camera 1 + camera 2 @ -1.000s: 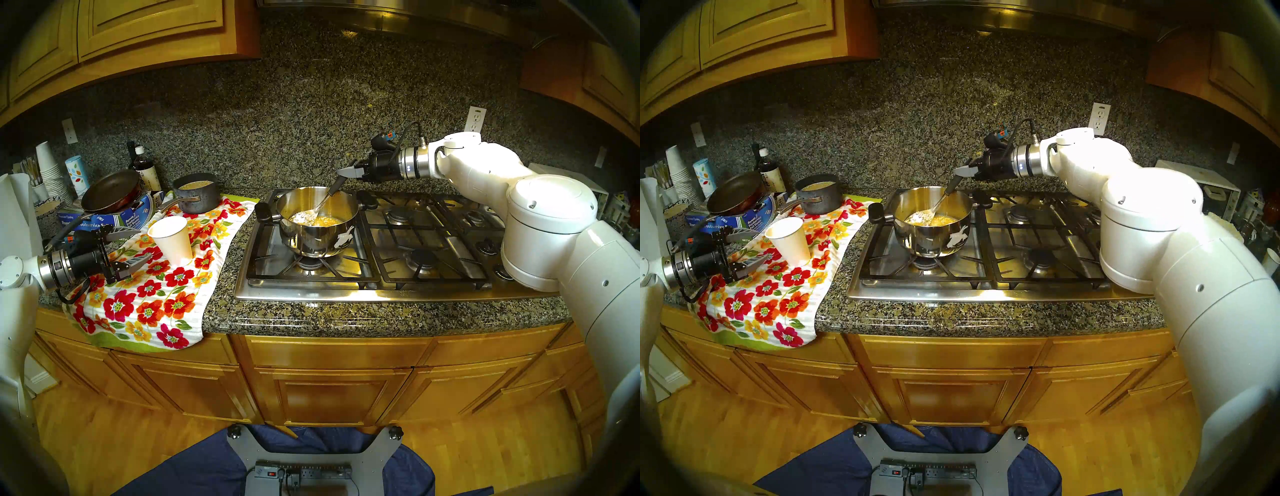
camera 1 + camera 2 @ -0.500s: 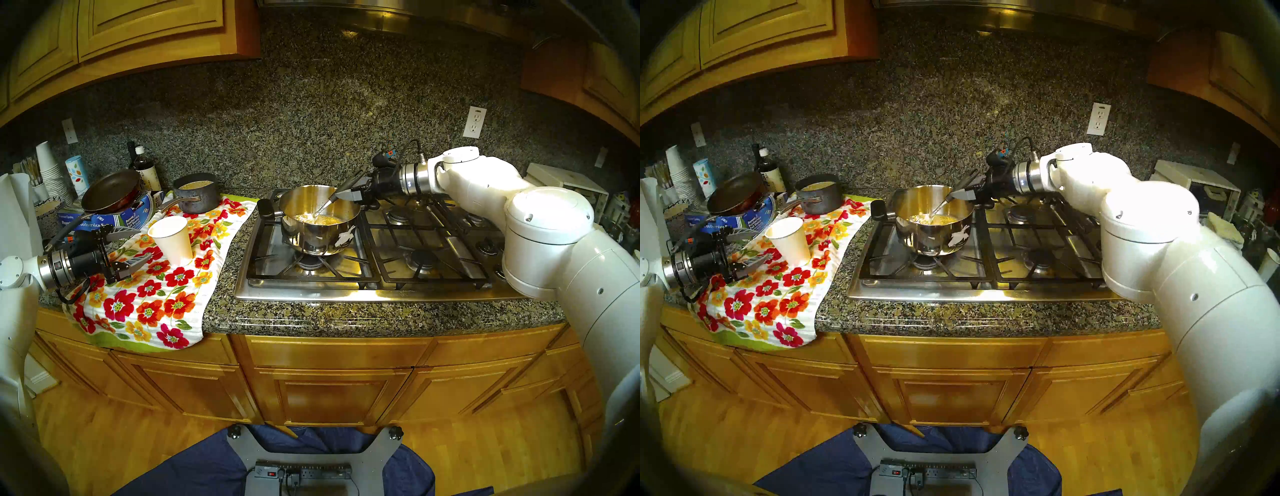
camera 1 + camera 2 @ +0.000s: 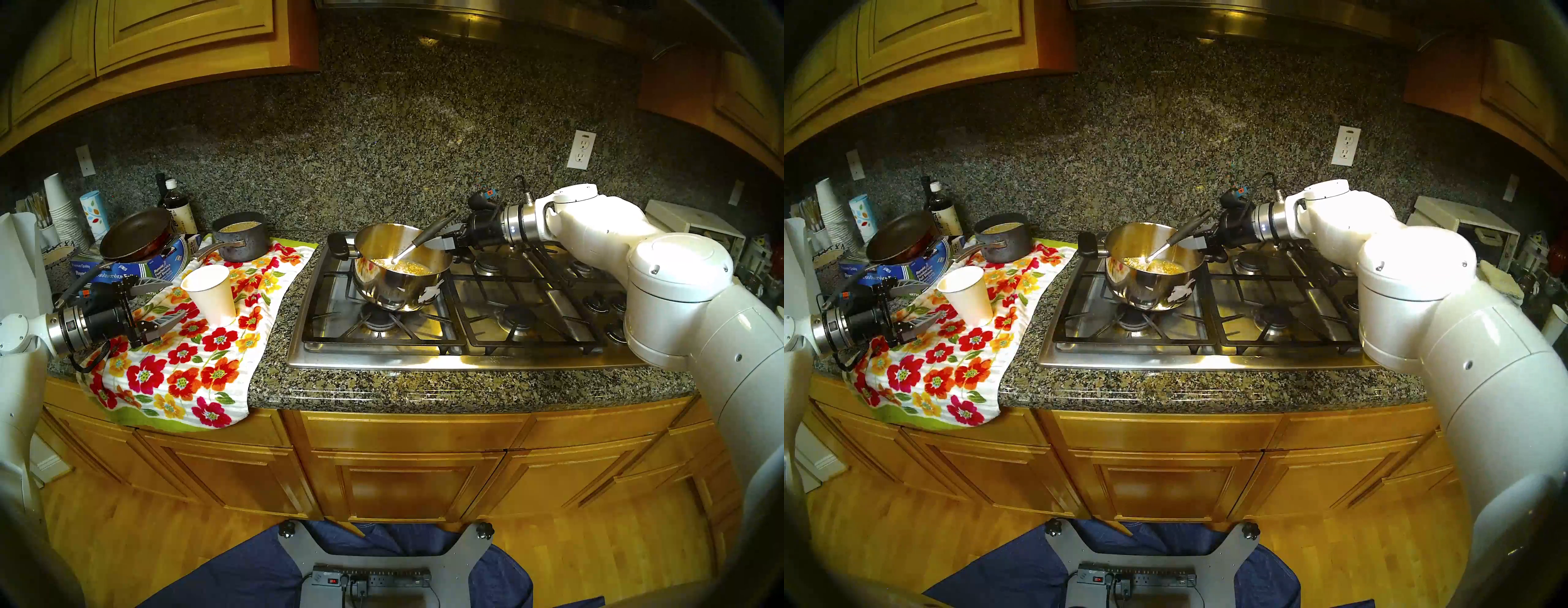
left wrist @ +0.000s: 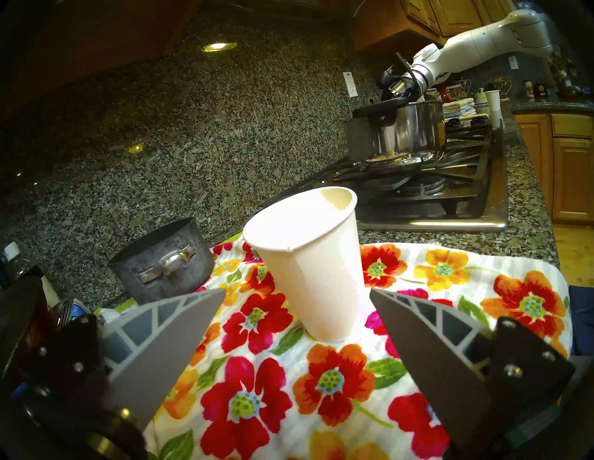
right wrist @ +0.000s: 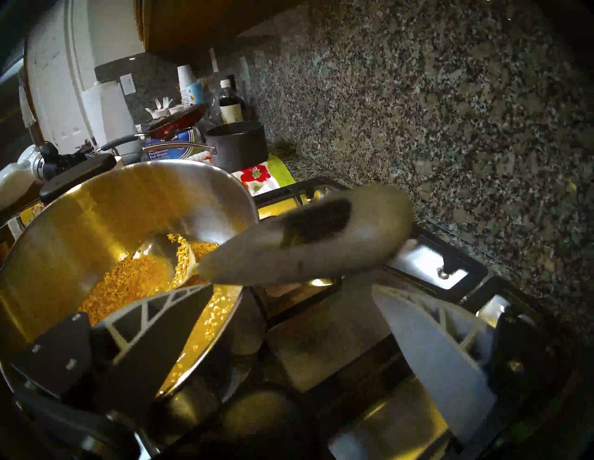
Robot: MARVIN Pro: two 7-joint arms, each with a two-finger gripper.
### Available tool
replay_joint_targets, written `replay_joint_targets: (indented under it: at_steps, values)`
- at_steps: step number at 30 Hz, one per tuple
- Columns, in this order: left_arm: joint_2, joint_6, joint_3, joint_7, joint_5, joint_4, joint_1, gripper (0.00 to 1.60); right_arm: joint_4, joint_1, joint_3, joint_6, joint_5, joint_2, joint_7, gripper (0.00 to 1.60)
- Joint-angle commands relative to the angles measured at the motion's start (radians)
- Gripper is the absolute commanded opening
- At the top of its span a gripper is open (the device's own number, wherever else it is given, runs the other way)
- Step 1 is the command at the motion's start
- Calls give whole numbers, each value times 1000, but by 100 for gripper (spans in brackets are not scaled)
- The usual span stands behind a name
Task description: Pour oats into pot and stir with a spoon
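The shiny steel pot stands on the front left burner, black handle to the left, with tan-golden oats in it. The spoon rests in the pot, bowl in the oats, black handle leaning on the back right rim. My right gripper is open just right of the rim. In the right wrist view the spoon handle lies beyond the spread fingers, untouched; pot and oats show at left. My left gripper is open and empty, just short of a white paper cup.
A small dark grey saucepan and the cup stand on a floral towel. A dark frying pan sits on a foil box, with bottles and stacked cups behind. The gas stove has bare grates to the right of the pot.
My right gripper came down from above the pot, opened and let go of the spoon, then drew back to the right. The pot slid a little to the right. The left arm has not moved.
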Motion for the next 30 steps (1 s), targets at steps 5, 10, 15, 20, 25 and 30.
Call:
replay_joint_targets:
  at_steps: [5, 10, 15, 20, 25, 30]
  values:
    - [15, 0, -18, 1, -12, -13, -23, 160, 7, 117, 42, 66, 31, -12, 48, 160]
    - [15, -1, -18, 2, -11, -13, -23, 160, 6, 155, 53, 98, 34, -25, 59, 160]
    - [15, 0, -18, 1, -12, -13, -23, 160, 8, 166, 58, 121, 31, -27, 70, 160]
    - [15, 0, -19, 1, -13, -14, -24, 160, 10, 172, 57, 139, 28, -15, 87, 160]
    - [15, 0, -19, 1, -13, -14, -24, 160, 10, 184, 71, 152, 40, 1, 100, 160]
    - [15, 0, -19, 1, -12, -14, -24, 160, 10, 202, 104, 172, 66, 12, 109, 160]
